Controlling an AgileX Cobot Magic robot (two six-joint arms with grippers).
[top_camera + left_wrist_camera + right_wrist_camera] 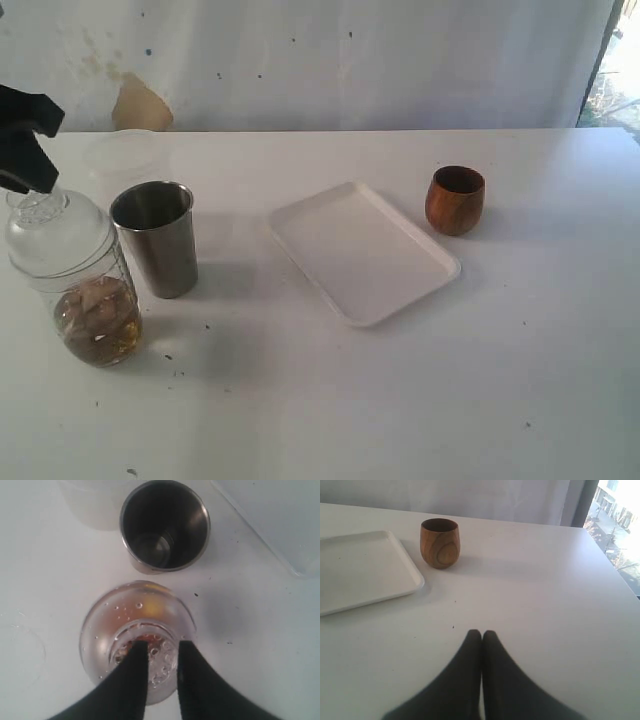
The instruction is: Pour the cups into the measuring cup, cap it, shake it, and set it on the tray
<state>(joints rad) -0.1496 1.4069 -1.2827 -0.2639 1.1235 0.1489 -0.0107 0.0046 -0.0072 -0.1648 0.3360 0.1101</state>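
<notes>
The measuring cup (pixel 88 295) stands at the left on the table, with brownish contents and a clear domed cap (pixel 58 235) on it. My left gripper (pixel 40 185) hovers right over the cap. Its black fingers are a little apart, open, straddling the cap's raised top (pixel 160 647). From above, the cup (pixel 135 607) shows wet bubbles inside. The steel tumbler (pixel 158 240) (pixel 164 525) stands upright beside it and looks empty. The wooden cup (pixel 454 200) (pixel 439 542) is upright to the right of the white tray (pixel 360 250) (pixel 360 570). My right gripper (pixel 481 632) is shut, holds nothing, and is well above bare table.
A frosted white tub (pixel 122 152) (pixel 95 505) sits behind the tumbler near the back edge. The tray lies at an angle in the middle of the table, and its corner (pixel 280 520) is close to the tumbler. The wall runs along the back.
</notes>
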